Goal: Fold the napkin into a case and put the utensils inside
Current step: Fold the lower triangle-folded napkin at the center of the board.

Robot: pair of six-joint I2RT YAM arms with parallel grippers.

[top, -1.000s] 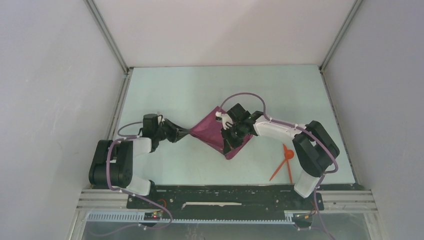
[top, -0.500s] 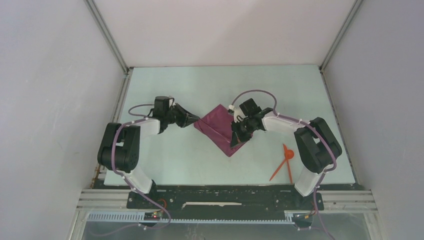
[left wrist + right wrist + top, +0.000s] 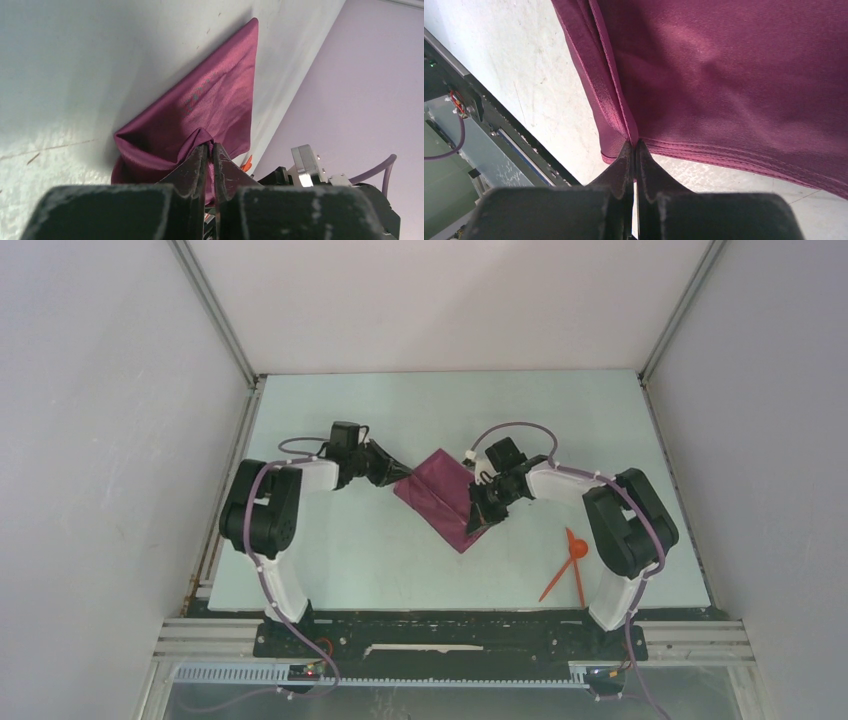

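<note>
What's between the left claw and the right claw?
The napkin fills that stretch: the left claw pinches one corner, the right claw pinches the opposite edge. The top view shows it.

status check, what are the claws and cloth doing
Left claw shut on corner of plum-purple folded cloth napkin. Right claw shut on its opposite hem. Two orange-red plastic utensils lie apart, nothing blocking.

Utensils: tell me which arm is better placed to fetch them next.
Right, probably. The utensils lie nearer the right gripper, beside that arm's base; the left gripper sits beyond the napkin. Both are shut on it.
</note>
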